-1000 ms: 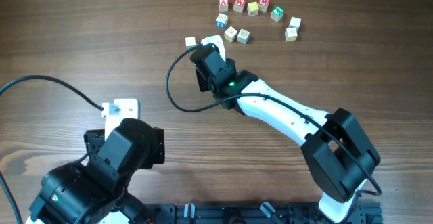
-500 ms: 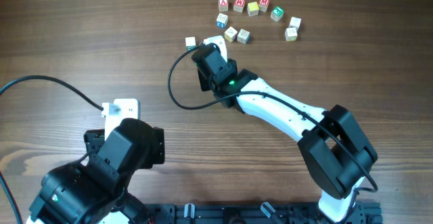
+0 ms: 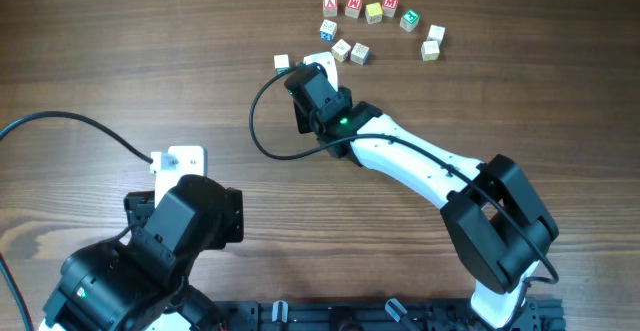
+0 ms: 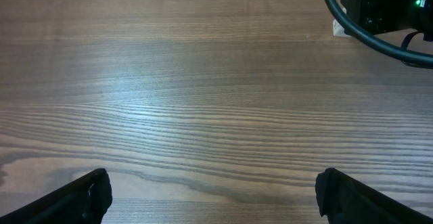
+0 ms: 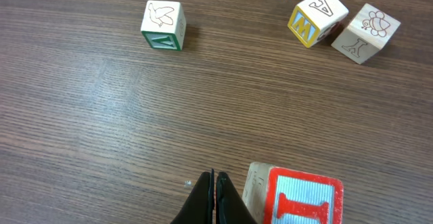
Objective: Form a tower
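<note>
Right arm (image 3: 420, 166) leftward; tower (image 5: 301, 198) beside closed jaws

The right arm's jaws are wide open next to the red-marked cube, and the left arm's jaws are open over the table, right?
Not quite. The right wrist view shows the right jaws shut, tips pressed together, next to the red-marked cube. The left jaws are open over the table.

A dark wood-grain table (image 3: 120, 51) fills every view, with a soft pale glare across its boards.
</note>
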Action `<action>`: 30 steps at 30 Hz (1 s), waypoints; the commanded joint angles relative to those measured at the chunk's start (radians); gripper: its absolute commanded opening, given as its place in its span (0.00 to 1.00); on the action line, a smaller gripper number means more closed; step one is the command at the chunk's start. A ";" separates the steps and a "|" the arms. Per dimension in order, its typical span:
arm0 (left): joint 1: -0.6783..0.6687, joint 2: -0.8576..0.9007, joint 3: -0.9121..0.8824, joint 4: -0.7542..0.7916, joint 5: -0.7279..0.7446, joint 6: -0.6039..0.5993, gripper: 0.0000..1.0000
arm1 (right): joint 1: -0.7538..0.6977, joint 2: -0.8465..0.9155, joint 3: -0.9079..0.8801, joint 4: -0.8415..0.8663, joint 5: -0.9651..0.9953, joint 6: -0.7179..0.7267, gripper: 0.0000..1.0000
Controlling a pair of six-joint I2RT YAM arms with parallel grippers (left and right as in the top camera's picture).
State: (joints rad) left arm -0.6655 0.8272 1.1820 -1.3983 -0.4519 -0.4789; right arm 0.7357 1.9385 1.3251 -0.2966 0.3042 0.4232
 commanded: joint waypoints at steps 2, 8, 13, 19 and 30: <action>0.002 -0.002 0.002 0.002 -0.002 0.008 1.00 | -0.004 0.020 0.009 -0.004 0.033 0.022 0.04; 0.002 -0.002 0.002 0.002 -0.002 0.008 1.00 | -0.004 0.020 0.009 -0.004 0.036 0.024 0.04; 0.002 -0.002 0.002 0.002 -0.002 0.008 1.00 | -0.004 0.020 0.009 -0.004 0.040 0.025 0.04; 0.002 -0.002 0.002 0.002 -0.002 0.008 1.00 | -0.004 0.020 0.009 -0.004 0.040 0.026 0.04; 0.002 -0.002 0.002 0.002 -0.002 0.008 1.00 | -0.004 0.020 0.009 -0.003 0.043 0.032 0.04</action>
State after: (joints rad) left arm -0.6655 0.8272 1.1820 -1.3983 -0.4519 -0.4789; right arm 0.7357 1.9396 1.3251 -0.2996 0.3199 0.4385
